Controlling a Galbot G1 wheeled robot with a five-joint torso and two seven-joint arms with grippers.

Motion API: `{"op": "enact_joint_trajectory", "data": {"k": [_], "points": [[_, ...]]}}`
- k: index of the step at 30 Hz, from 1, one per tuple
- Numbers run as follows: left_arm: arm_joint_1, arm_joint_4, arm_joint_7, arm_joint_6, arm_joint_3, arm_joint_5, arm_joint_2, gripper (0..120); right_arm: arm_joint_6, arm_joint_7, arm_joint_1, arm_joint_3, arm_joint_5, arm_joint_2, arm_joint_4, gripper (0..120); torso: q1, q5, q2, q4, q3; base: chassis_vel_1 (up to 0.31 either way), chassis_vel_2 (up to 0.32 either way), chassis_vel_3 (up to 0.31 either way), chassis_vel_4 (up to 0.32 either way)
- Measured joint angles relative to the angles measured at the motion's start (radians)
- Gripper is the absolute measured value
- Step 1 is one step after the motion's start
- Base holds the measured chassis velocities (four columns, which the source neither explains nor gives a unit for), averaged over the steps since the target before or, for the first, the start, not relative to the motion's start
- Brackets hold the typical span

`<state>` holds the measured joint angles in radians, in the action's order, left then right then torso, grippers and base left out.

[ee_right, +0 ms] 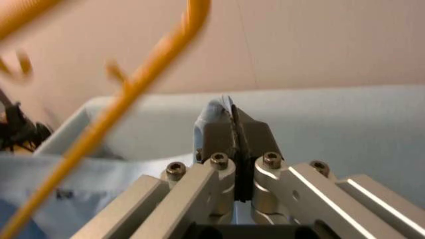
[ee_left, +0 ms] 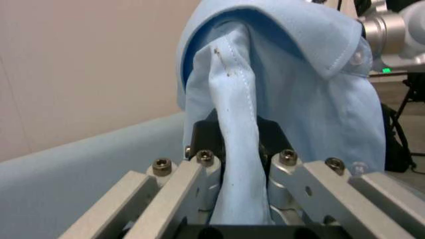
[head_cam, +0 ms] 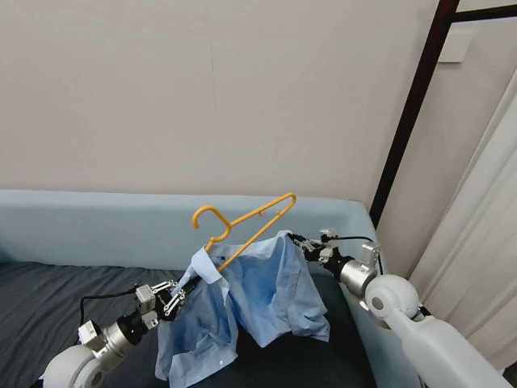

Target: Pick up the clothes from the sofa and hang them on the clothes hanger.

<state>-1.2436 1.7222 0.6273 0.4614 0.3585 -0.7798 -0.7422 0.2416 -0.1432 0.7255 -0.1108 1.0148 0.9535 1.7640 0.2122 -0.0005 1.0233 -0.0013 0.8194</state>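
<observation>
A light blue shirt [head_cam: 258, 303] hangs in the air above the sofa, held up at two spots. My left gripper [head_cam: 179, 297] is shut on the shirt's left edge below the collar; the left wrist view shows the blue fabric [ee_left: 236, 164] pinched between the pads. My right gripper [head_cam: 297, 242] is shut on the shirt's right shoulder edge, with a sliver of cloth [ee_right: 219, 107] above the closed pads. An orange plastic hanger [head_cam: 246, 222] sits tilted, its lower end tucked into the collar, its hook and right arm sticking up free. The hanger's bar [ee_right: 126, 94] crosses the right wrist view.
The pale blue sofa back [head_cam: 89, 226] runs behind the shirt, with a dark grey seat cushion [head_cam: 48, 295] below. A plain wall rises behind. A dark vertical post [head_cam: 412, 105] and a light curtain [head_cam: 485, 234] stand at the right.
</observation>
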Motion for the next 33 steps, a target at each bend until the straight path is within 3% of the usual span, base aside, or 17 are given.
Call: {"op": "enact_joint_trajectory", "data": {"k": [20, 28, 33], "points": [[0.021, -0.102, -0.007, -0.001, -0.004, 0.082, -0.004, 7, -0.142, -0.159, -0.001, -0.047, 0.081, -0.039, 0.083, 0, 0.0, -0.0002, 0.0, 0.0, 0.0, 0.0, 0.0, 0.0, 0.0], [0.028, -0.126, -0.032, 0.005, 0.007, 0.083, -0.005, 7, -0.147, -0.186, 0.013, -0.064, 0.03, -0.05, 0.11, 0, 0.0, -0.0002, 0.0, 0.0001, 0.0, 0.0, 0.0, 0.0, 0.0], [0.036, -0.123, -0.036, 0.005, 0.015, 0.064, 0.0, 7, -0.097, -0.12, 0.018, -0.062, -0.076, -0.064, 0.117, 0, 0.0, -0.0001, 0.0, 0.0, 0.0, 0.0, 0.0, 0.0, 0.0]]}}
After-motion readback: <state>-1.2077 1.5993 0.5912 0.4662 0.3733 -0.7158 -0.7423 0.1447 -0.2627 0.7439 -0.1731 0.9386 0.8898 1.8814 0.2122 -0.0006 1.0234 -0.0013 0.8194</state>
